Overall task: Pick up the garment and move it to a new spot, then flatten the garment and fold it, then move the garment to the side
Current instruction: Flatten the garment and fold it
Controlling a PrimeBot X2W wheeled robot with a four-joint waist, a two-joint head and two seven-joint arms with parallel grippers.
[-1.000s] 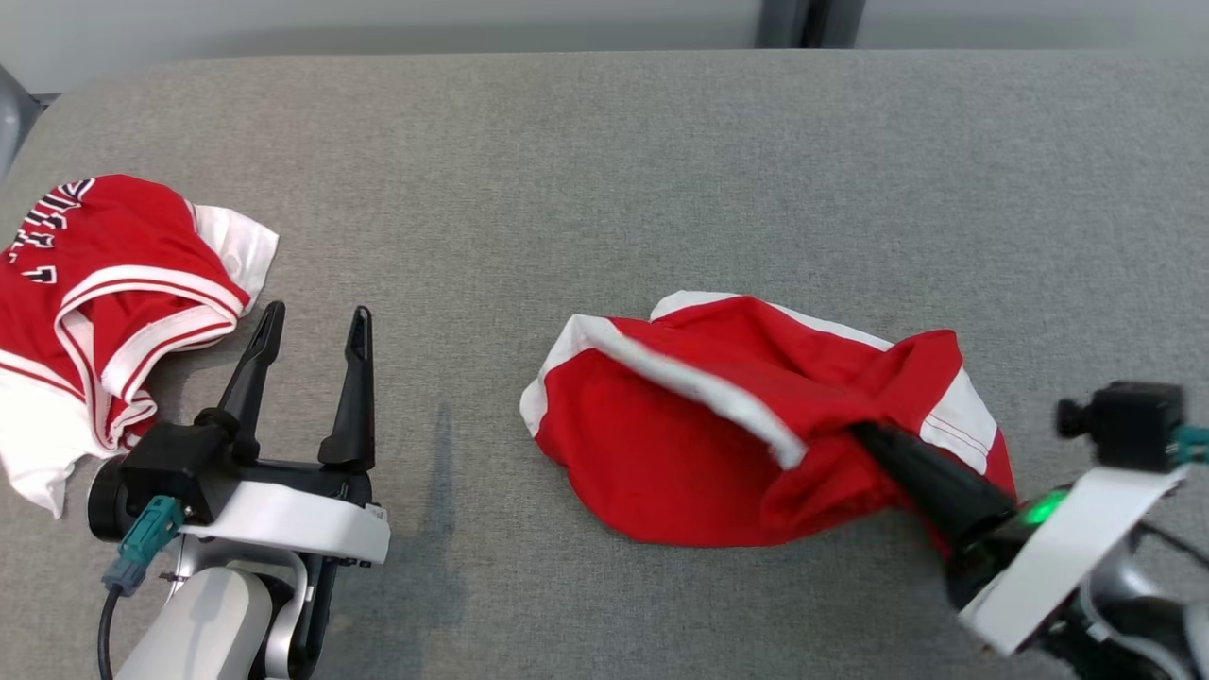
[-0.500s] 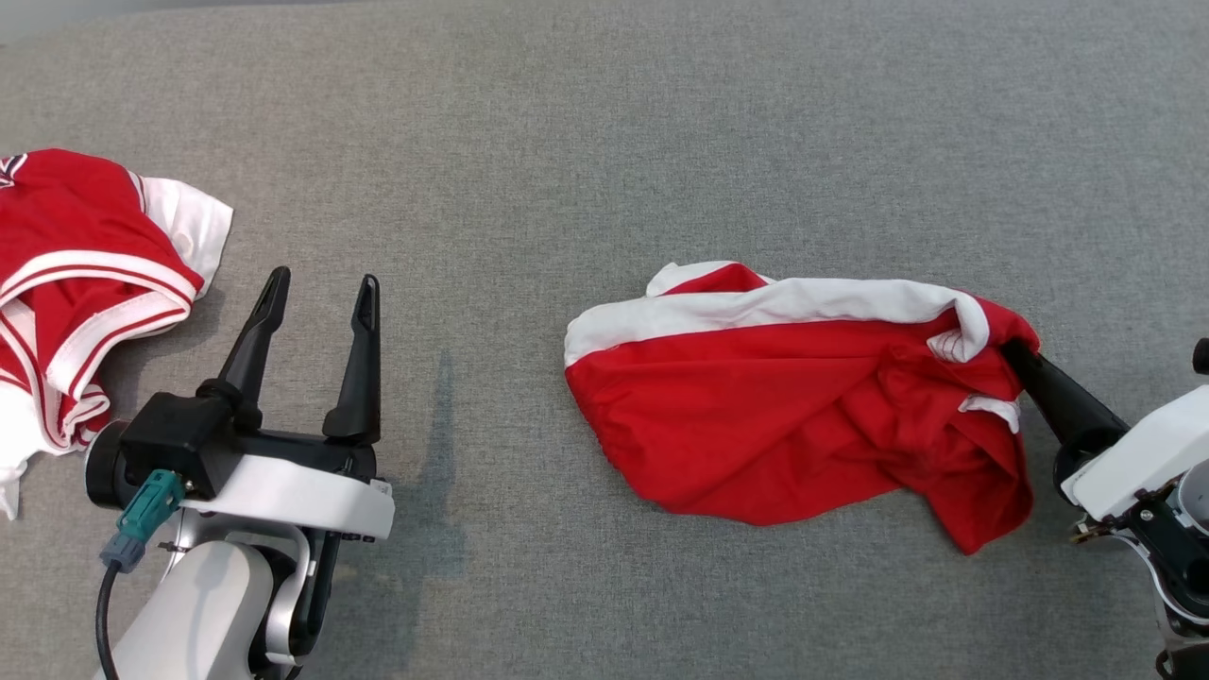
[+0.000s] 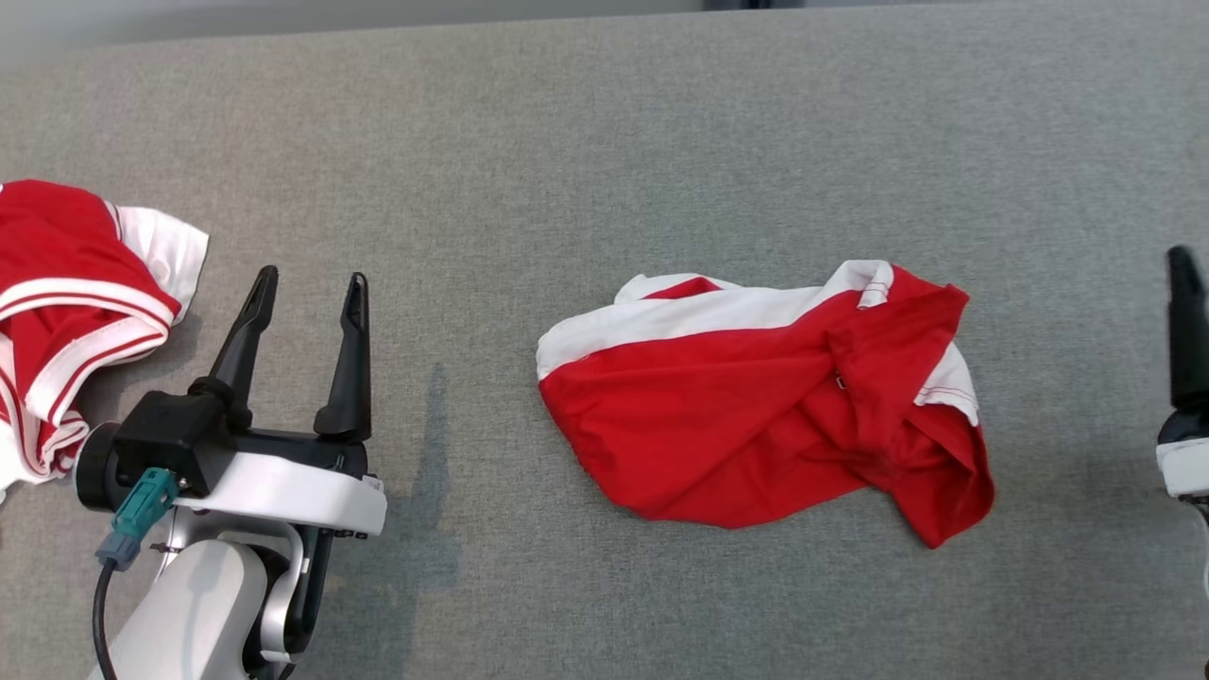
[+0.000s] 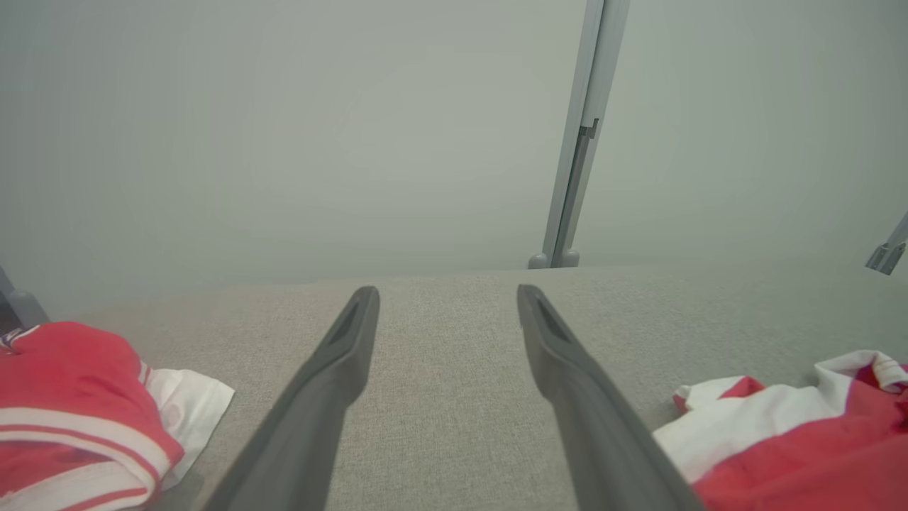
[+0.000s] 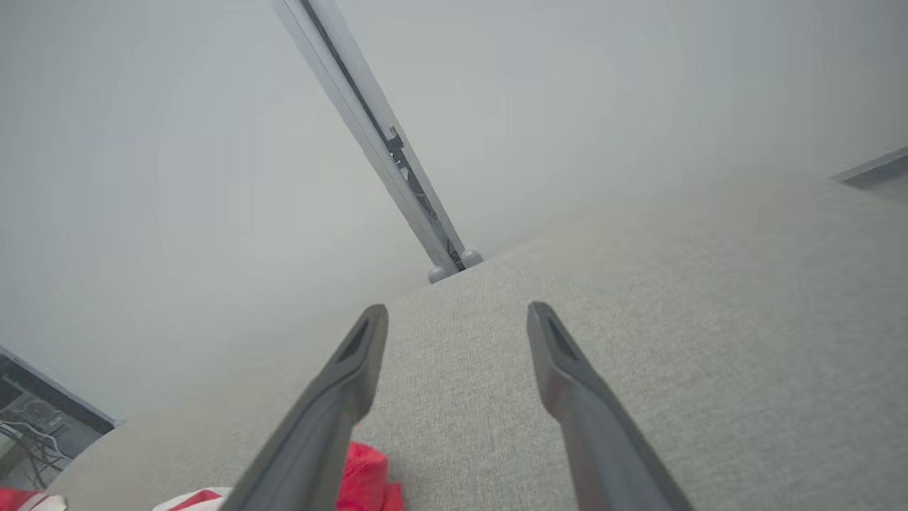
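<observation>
Left of the left claw point(image 3: 312, 278), a second red-and-white garment point(image 3: 66, 293) lies bunched on the grey cloth surface point(image 3: 604, 142). The left claw stands fully spread and empty; its wrist view shows bare cloth between the fingers. The task garment point(image 3: 756, 416) lies crumpled between the two claws, apart from both, with its white band on the far side. Right claw point(image 5: 457, 311): the head view gives one finger point(image 3: 1186, 331) at the frame edge. The wrist view gives both fingers, wide apart, gripping nothing, and a red edge low beside one of them.
</observation>
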